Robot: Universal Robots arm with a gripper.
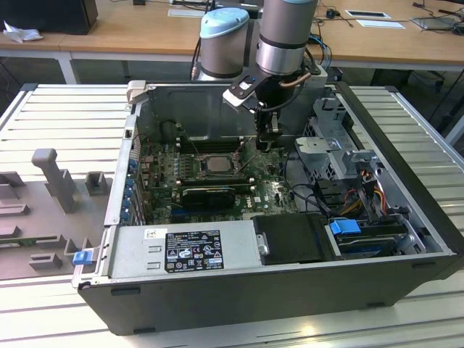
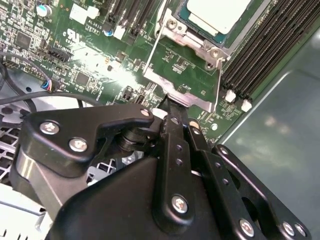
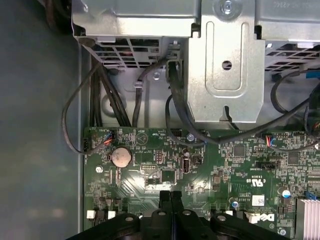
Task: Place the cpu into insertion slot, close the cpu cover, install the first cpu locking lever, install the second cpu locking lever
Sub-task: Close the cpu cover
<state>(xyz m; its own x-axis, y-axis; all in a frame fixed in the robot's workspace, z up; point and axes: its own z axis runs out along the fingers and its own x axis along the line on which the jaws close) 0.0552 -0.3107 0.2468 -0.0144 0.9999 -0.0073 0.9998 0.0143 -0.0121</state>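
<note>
Currently on step two, closing the cover. The cpu (image 2: 218,12) is already seated in the insertion slot (image 2: 200,40), pale face up, a little way beyond the fingertips in the second wrist view; in the exterior view it sits ahead of and below the gripper (image 1: 268,138), near but not touching. The cpu cover (image 2: 192,97) is not down: the frame plate stands tilted up off the socket, hinged at the far side, with its free edge right at the fingertips. The pincer is clenched, fingers pressed together in both wrist views, and their tips meet that free edge. I can't tell whether the thin plate is pinched between them or the closed tips are just bearing on it. Memory slots (image 2: 260,55) run alongside the socket, off to one side of the tips and clear of them. The motherboard (image 3: 200,170) lies directly under the fingers. My read is that placement is done, the cover is partway, and both lever steps wait on it. Getting the cover flat calls for carrying that free edge over and down toward the chip in an arc about the hinge, with light force, square to the socket, and no sideways drag that could skid the tips onto the cpu face or the board parts beneath.
</note>
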